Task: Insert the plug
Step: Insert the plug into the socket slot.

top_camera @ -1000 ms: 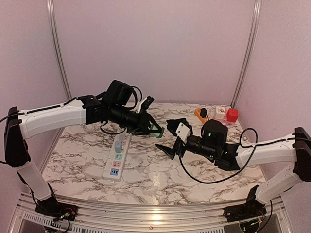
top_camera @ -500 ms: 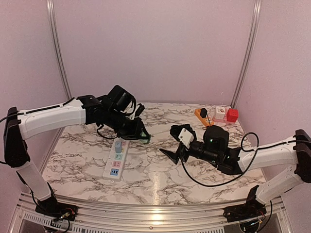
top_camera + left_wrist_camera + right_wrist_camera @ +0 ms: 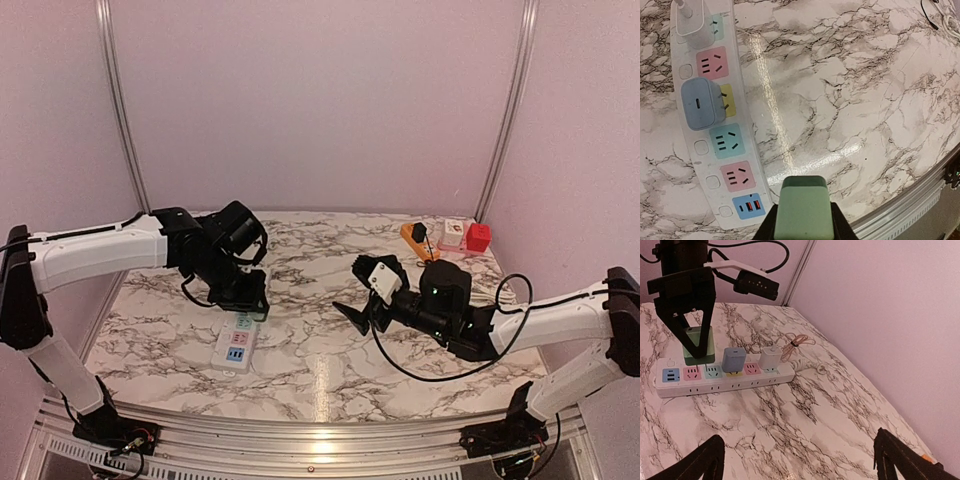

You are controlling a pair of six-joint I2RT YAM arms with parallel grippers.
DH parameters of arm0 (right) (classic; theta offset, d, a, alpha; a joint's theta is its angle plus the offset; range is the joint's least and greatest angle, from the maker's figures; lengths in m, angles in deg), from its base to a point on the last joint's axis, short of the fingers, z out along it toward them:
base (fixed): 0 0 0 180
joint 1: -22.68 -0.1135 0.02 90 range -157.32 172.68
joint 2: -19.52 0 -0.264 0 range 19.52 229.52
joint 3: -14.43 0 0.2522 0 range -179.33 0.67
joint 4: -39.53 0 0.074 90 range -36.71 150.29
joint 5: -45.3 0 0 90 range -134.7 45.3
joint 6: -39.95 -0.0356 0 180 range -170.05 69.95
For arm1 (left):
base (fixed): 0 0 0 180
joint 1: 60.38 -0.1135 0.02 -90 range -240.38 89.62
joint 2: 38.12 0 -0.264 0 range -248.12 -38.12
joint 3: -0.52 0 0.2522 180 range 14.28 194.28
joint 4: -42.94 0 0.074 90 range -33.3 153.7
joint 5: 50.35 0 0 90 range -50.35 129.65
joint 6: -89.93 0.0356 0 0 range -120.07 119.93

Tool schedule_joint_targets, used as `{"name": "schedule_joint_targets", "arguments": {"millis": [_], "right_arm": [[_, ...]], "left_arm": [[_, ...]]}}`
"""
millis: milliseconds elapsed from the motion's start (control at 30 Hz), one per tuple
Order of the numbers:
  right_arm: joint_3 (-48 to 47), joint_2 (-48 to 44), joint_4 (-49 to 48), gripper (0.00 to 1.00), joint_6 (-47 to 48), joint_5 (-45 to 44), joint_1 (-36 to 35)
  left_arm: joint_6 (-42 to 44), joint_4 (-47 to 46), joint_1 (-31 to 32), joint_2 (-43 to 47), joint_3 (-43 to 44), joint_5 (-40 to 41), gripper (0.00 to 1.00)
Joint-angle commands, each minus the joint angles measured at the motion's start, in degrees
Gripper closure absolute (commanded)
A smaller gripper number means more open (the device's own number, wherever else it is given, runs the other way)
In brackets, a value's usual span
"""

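Left gripper (image 3: 803,228) pinches the green plug (image 3: 803,200) over the power strip (image 3: 728,142) by the desk's (image 3: 330,365) left edge — right gripper (image 3: 797,440) spread, empty.

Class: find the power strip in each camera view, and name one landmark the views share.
Top external: power strip, left of centre, partly under the left gripper.
Left wrist: along the left edge.
Right wrist: left of centre.
Shared landmark: left gripper holding the green plug.

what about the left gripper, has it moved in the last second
Yes. The left gripper, shut on the green plug, has swung left and down, from right of the power strip's far end to over the strip.
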Motion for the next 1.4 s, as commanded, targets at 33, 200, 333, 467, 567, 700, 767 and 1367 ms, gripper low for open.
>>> {"name": "schedule_joint_targets", "arguments": {"millis": [33, 200, 333, 467, 567, 700, 767, 1367], "right_arm": [[0.2, -0.4, -2.1, 0.02, -0.9, -1.4, -0.2], [0.1, 0.2, -2.2, 0.02, -1.0, -1.4, -0.2], [0.3, 0.2, -2.4, 0.02, -1.0, -2.1, -0.2], [0.5, 0.2, -2.7, 0.02, -1.0, -2.3, -0.1], [0.6, 0.4, -3.0, 0.01, -1.1, -2.2, -0.1], [0.8, 0.6, -3.2, 0.01, -1.3, -2.2, -0.2], [0.8, 0.6, -3.2, 0.02, -1.3, -2.2, -0.2], [1.7, 0.6, -4.1, 0.01, -1.2, -2.7, -0.2]], "left_arm": [[0.4, 7.3, -0.2, 2.7, -0.1, 6.6, 0.98], [2.7, 11.0, -0.2, 1.4, 0.3, 10.3, 0.98], [4.3, 12.6, -0.3, 0.5, 0.3, 10.3, 0.98], [5.7, 13.6, -0.4, -0.4, 0.1, 9.8, 0.98], [7.2, 13.9, -0.6, -1.7, -0.1, 9.0, 0.98], [8.2, 13.9, -1.0, -3.0, -0.3, 8.4, 0.98], [8.6, 13.9, -1.2, -3.6, -0.6, 8.6, 0.98], [8.3, 8.9, -4.3, -5.9, -3.3, 6.7, 0.99]]}}
